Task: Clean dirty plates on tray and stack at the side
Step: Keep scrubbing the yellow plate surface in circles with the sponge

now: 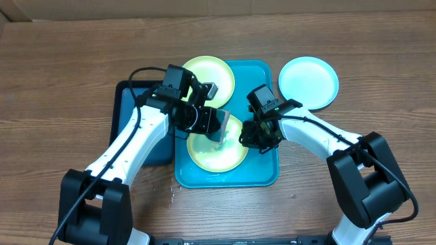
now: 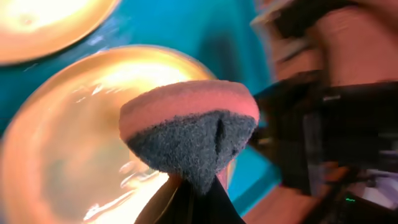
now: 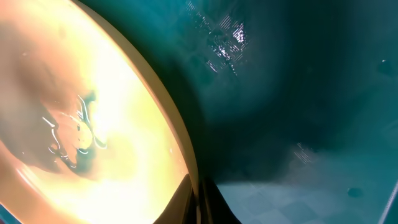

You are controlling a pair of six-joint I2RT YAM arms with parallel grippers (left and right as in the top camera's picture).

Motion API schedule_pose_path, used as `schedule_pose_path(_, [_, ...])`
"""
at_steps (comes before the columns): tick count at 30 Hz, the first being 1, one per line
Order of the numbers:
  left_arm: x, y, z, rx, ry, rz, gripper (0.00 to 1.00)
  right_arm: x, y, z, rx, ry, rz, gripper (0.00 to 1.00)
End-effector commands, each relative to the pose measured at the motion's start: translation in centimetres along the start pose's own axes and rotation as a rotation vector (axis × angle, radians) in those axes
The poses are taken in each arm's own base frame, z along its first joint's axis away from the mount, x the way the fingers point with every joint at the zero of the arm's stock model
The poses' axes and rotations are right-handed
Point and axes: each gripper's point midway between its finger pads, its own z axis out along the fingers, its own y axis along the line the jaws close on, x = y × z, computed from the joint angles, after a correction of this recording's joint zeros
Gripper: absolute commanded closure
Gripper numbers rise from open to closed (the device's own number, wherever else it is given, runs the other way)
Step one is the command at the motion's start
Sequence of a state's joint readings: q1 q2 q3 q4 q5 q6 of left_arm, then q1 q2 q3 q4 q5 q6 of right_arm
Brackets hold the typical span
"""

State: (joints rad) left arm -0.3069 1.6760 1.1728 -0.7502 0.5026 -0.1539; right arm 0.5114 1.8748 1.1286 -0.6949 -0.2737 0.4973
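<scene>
— Where does everything sit?
— The large turquoise plastic tray (image 1: 262, 170) lies mid-frame on the wooden desk (image 1: 61, 61). My left pincer (image 1: 218, 128) is clamped on a pink sponge with a grey scouring face (image 2: 189, 134), over the lower plate (image 1: 208, 158), which is round plastic with a yellow-green rim. My right pincer (image 1: 254, 136) is closed at that plate's right rim, pinching it as far as I can judge.
— And the others?
— A second plate (image 1: 204, 73) of the same kind lies at the tray's top. A third plate (image 1: 308, 82), paler, rests on the desk at the upper right.
— How do you scrub well?
— Grey face flat down, light pressure, small circles from centre outwards, keeping clear of my right pincer. That grip should stay firm so the plate neither spins nor tips. Glare hides any smudges, so I'd cover the whole face.
</scene>
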Motion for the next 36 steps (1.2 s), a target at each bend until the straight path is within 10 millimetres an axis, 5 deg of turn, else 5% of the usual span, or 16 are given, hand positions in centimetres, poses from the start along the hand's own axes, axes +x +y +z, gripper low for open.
schedule_pose_path(1, [0.5, 3.9, 0.4, -0.202, 0.010, -0.031, 0.96, 0.4, 0.1, 0.2, -0.004, 0.005, -0.006, 0.96])
schedule_pose_path(13, [3.6, 8.8, 7.0, -0.278, 0.169, -0.187, 0.96, 0.4, 0.1, 0.2, -0.004, 0.005, -0.006, 0.96])
schedule_pose_path(23, [2.8, 4.7, 9.5, 0.024, 0.179, -0.163, 0.96, 0.3, 0.1, 0.2, -0.006, 0.001, -0.008, 0.96])
schedule_pose_path(36, [2.7, 5.6, 11.1, -0.049, 0.166, -0.117, 0.96, 0.1, 0.2, 0.2, -0.010, -0.005, -0.010, 0.96])
